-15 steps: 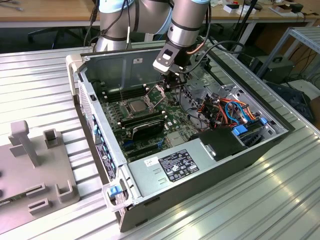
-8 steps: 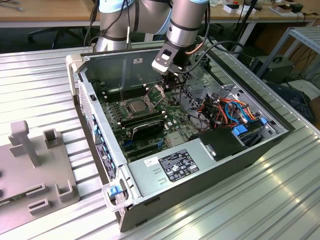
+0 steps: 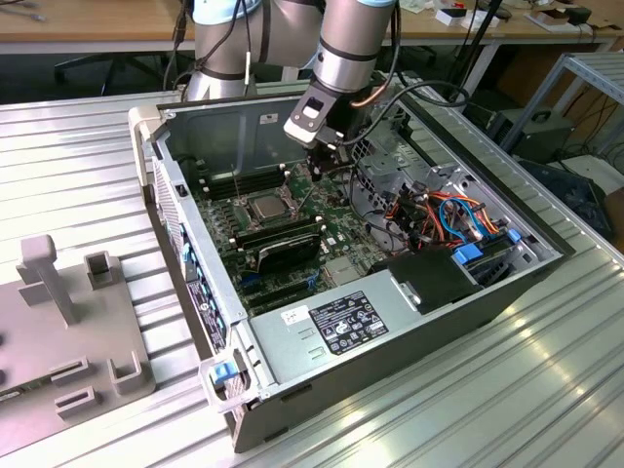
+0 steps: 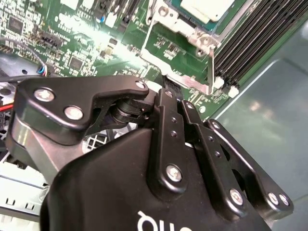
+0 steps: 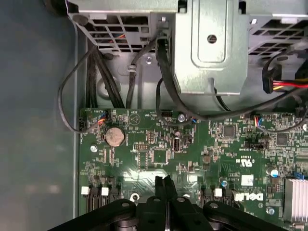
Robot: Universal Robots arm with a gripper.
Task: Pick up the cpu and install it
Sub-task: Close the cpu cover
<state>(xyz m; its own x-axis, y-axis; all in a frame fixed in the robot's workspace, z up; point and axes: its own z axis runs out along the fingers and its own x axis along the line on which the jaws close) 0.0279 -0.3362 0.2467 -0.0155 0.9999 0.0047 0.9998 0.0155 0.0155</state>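
My gripper [image 3: 325,168] is clenched, its fingers [image 5: 161,188] pressed flat against each other, and it hangs inside the open computer case [image 3: 409,322] just above the green motherboard [image 5: 159,159]. The cpu [image 3: 265,207] lies apart from me in the metal socket frame [image 4: 169,30] on that board, toward the exterior view's left of my fingertips; the second wrist view shows its silver top [image 4: 208,6] just beyond them

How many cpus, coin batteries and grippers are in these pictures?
cpu: 1
coin battery: 1
gripper: 1
Total: 3
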